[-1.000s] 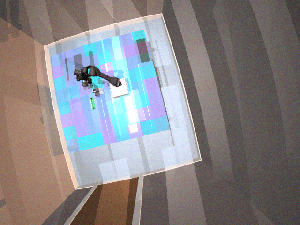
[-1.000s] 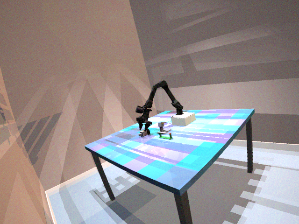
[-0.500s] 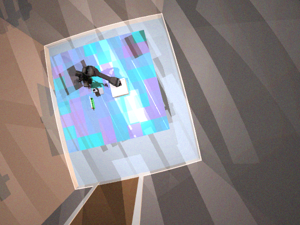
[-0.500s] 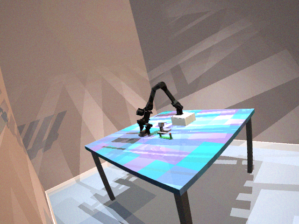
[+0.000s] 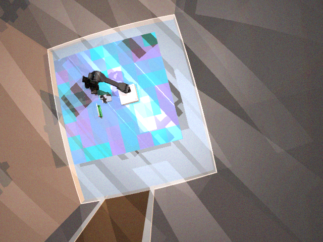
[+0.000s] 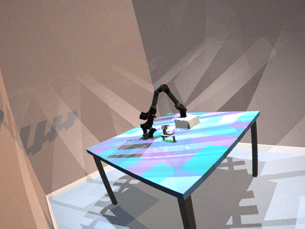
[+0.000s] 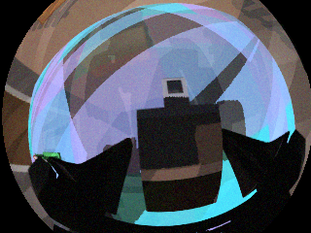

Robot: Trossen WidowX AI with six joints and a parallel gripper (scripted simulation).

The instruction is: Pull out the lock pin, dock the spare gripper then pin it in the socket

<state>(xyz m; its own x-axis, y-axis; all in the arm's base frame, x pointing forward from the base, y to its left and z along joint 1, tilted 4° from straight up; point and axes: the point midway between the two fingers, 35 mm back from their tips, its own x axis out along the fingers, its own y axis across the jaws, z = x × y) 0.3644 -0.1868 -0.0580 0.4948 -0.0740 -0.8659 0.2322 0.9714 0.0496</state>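
My gripper point(image 5: 94, 89) point(image 6: 147, 135) point(image 7: 177, 138) is open and low over the table, its fingers on either side of the spare gripper. The spare gripper point(image 7: 167, 141) is a dark block with a brownish band, and a small grey square ring point(image 7: 165, 88) stands out at its far end. It is largely hidden by my fingers in the top and exterior views. The mount point(image 5: 108, 98) point(image 6: 169, 132) is a pale plate with an upright part, beside my gripper. A green stand point(image 5: 100, 111) point(image 6: 168, 140) point(image 7: 51, 155) with a pale bar and a red end is near the mount. I cannot tell whether a pin is in the socket.
The arm rises from a white box point(image 5: 128, 98) point(image 6: 182, 123) on the patchwork-coloured table point(image 5: 117, 135) point(image 6: 172, 160). The mount lies between this box and my gripper. Hard shadows and bright patches cross the table.
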